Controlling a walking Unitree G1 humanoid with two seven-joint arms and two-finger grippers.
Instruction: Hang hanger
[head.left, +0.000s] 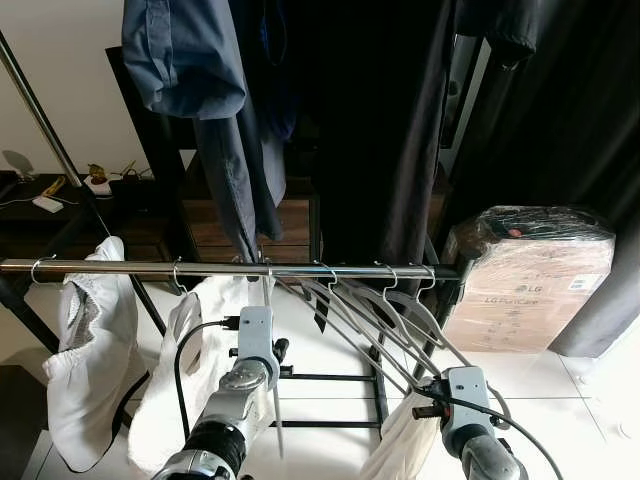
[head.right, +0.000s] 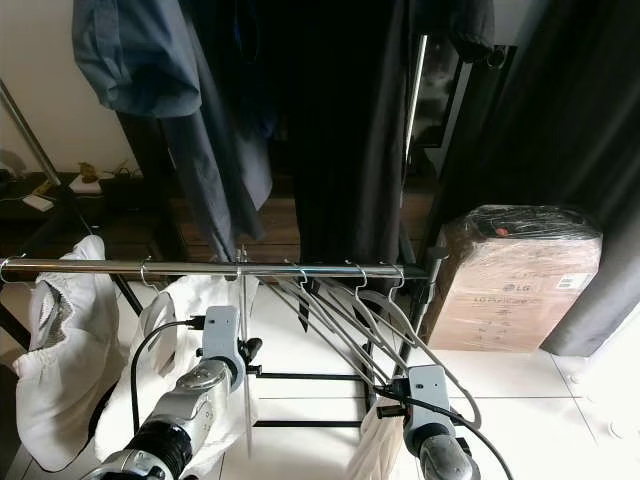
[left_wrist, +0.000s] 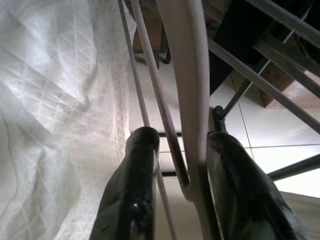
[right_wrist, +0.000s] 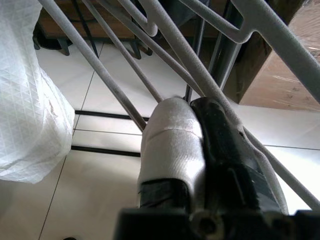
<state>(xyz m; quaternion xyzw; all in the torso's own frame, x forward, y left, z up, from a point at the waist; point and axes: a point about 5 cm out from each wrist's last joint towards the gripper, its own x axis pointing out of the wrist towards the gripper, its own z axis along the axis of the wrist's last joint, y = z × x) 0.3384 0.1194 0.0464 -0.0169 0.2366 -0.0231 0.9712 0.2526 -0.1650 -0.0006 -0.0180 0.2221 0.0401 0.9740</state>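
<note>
**Hanger on the rail**

The left gripper has its fingers open around a pale hanger, which hangs by its hook from the chrome rail. The right gripper is shut against slanting empty hangers, holding white cloth that hangs down below it. White garments hang nearby.

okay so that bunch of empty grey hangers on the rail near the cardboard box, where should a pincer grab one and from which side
Best bet: the straight sloping arm of an empty hanger, approached from below on the robot's side. The arms fan down and forward as thin bare bars, while the hooks crowd together on the rail. The right pincer is already down among those bars.
</note>
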